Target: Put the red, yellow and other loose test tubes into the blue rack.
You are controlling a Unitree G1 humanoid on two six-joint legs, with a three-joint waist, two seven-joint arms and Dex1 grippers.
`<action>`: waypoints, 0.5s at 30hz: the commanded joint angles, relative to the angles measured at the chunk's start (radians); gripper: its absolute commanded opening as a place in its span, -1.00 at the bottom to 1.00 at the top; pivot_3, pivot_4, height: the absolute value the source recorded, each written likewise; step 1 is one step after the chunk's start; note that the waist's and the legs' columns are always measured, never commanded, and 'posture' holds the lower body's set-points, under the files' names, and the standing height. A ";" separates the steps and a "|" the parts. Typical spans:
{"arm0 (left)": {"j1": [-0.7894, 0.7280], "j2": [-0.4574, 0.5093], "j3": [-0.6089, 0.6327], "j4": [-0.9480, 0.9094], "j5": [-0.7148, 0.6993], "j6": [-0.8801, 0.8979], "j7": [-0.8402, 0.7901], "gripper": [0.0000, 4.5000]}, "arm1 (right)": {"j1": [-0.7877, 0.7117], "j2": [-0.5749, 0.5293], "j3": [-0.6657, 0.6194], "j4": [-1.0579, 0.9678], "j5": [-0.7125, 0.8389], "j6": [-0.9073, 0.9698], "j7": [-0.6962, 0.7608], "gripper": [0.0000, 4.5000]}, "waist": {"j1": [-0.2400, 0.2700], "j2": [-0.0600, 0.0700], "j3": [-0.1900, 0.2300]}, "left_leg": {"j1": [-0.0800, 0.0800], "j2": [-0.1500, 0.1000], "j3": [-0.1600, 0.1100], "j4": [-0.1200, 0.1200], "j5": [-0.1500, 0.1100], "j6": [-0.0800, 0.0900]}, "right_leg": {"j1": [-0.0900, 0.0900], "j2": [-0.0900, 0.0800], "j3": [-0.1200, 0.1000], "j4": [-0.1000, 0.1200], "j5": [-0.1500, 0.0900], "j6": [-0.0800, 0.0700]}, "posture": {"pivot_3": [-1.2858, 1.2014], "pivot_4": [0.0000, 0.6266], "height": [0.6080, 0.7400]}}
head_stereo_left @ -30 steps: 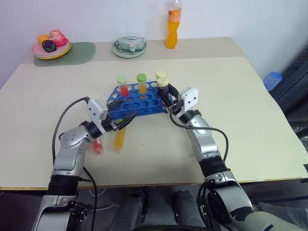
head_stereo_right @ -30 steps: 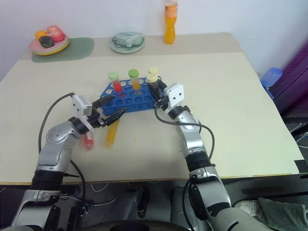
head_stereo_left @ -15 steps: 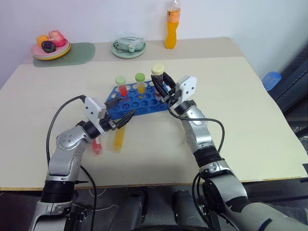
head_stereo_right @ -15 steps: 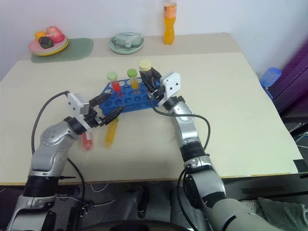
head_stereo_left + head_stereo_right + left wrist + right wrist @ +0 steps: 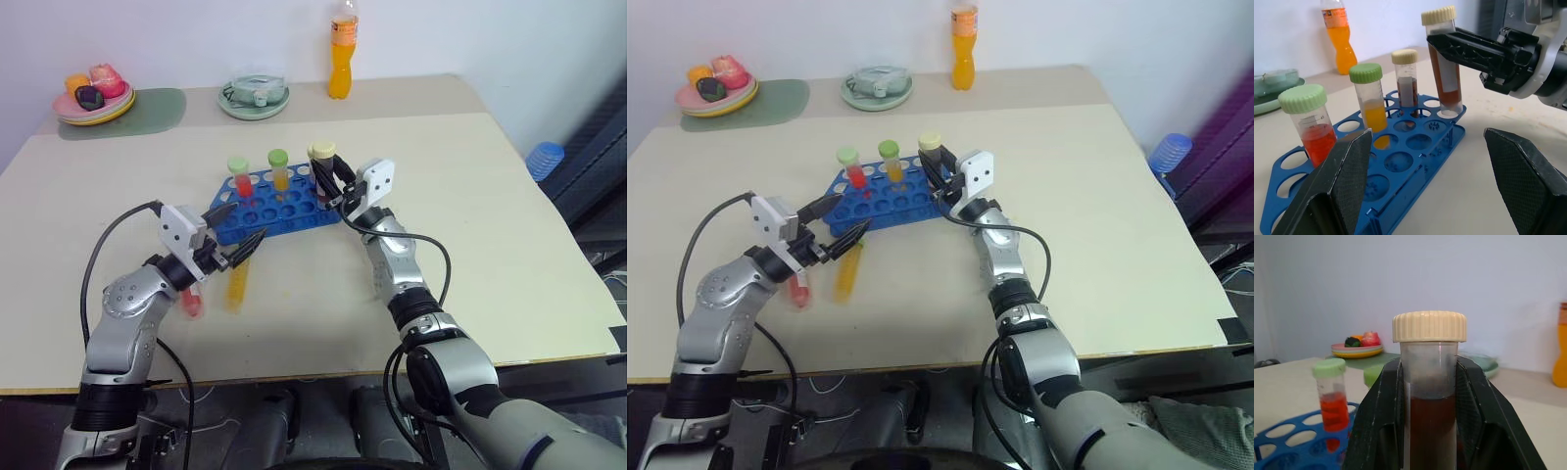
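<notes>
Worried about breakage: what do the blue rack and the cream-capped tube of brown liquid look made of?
Blue rack: likely moulded plastic, glossy, with thin uniform ribs. Cream-capped tube in the right gripper: clear wall, slightly cloudy, probably plastic, though glass can't be excluded; ridged plastic-looking cap.

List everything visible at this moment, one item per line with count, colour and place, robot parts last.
Rack: one, blue, middle of the table.
Tubes standing in the rack: three; red and orange with green caps, dark brown with a cream cap.
Held tube: one, dark brown, cream cap, over the rack's right end.
Loose tubes: two, yellow and red, lying on the table in front of the rack.
Bottle: one, orange, far edge.
Dish: one, pale green, far edge.
Plates: one stack, pink on yellow, with toy food, on a green mat, far left.
Left gripper: open, near the rack's front.
Right gripper: shut on the held tube.
</notes>
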 commanded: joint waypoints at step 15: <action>0.040 0.056 0.080 -0.112 -0.037 0.056 0.019 0.66 | -0.139 0.025 -0.075 0.206 0.013 -0.090 0.026 -0.65 | 0.000 0.000 0.000 | 0.001 0.001 0.000 -0.002 0.001 -0.001 | 0.000 0.001 0.000 0.000 0.000 -0.001 | 0.03 -0.52 1.00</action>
